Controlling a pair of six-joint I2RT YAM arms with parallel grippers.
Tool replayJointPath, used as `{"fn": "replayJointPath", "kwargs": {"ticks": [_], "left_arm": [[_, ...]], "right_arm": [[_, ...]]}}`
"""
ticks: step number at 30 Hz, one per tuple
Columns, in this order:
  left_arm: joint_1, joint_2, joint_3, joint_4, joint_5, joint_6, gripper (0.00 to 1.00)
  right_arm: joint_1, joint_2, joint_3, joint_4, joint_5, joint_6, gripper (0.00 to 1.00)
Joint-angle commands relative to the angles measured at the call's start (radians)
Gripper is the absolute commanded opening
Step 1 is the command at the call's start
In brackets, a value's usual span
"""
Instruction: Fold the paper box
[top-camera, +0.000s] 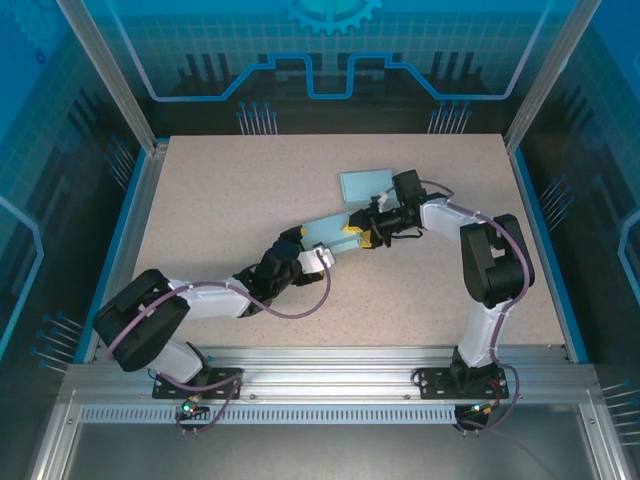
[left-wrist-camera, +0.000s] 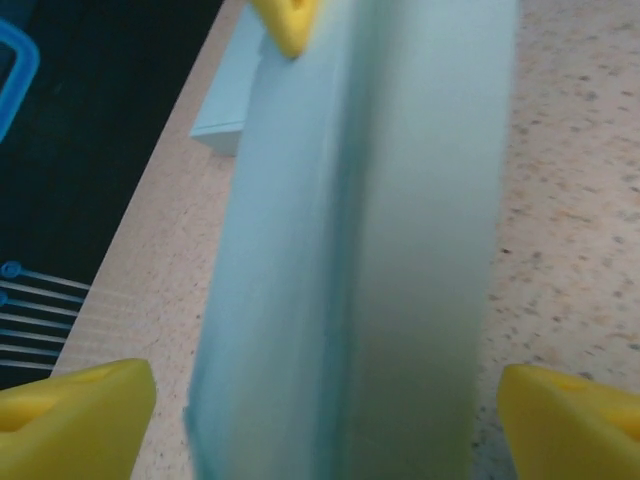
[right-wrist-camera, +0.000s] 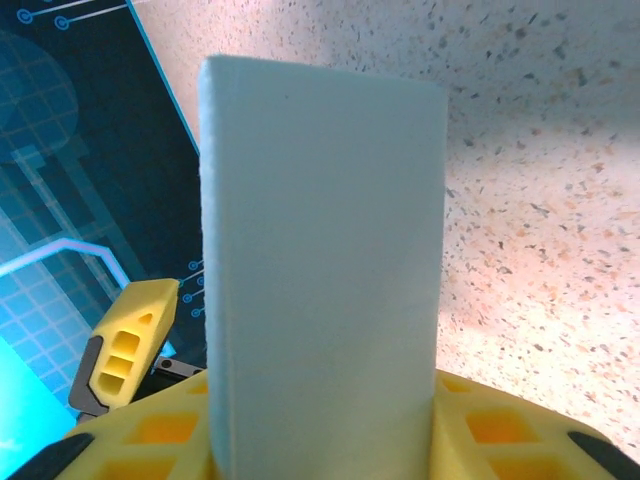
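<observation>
Box (top-camera: 325, 231) is held up above mid-table (top-camera: 220, 180), a little right of centre, with a separate pale blue box lying toward the far side.

Your right claw (top-camera: 356, 237) is closed on the box's right end. In its wrist view the pale blue box (right-wrist-camera: 320, 250) stands upright and fills the gap between the yellow fingers (right-wrist-camera: 500, 435).

Your left claw (top-camera: 303, 250) sits at the box's near-left end, jaws wide. The box (left-wrist-camera: 400, 250) runs lengthwise between its fingers (left-wrist-camera: 75, 415), with a thin gap on each side. No grip there.
</observation>
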Motion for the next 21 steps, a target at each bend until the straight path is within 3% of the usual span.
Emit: {"fn": "replayJointPath", "kwargs": {"ticks": [1,7,11,17,21], "left_arm": [[-0.004,0.000,0.052,0.053,-0.060,0.027,0.79],[-0.004,-0.031,0.072,-0.041,-0.024,-0.004,0.51],[-0.004,-0.063,0.078,-0.102,0.008,-0.019,0.39],[0.005,-0.114,0.141,-0.322,0.121,-0.069,0.34],[0.080,-0.128,0.229,-0.545,0.345,-0.168,0.34]], "right_arm": [[0.001,-0.037,-0.006,-0.053,-0.050,-0.032,0.40],[0.002,-0.040,0.003,-0.068,-0.048,-0.050,0.43],[0.000,-0.049,0.014,-0.098,-0.034,-0.078,0.50],[-0.030,-0.096,0.017,-0.140,0.017,-0.134,0.68],[-0.082,-0.164,-0.002,-0.157,0.067,-0.167,0.76]]}}
